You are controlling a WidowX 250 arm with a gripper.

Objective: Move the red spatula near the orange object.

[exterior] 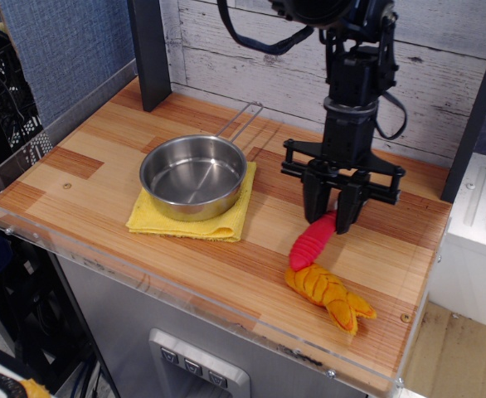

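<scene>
One utensil in play: the red spatula (311, 241), long axis slanting from upper right down to lower left, ribbed handle end low and meeting the orange object (329, 293) (head hidden in the jaws). Gripper (332, 217) clenched on the spatula's upper end, fingers nearly together, pointing straight down. Orange plush lies on the wooden table (94, 186) near the front edge, forked tail toward lower right. Steel pan (193, 176) on yellow cloth (228, 222), well apart to the left.

The red spatula's (312, 240) head is hidden between the gripper's (335, 214) fingers (348, 207).
</scene>
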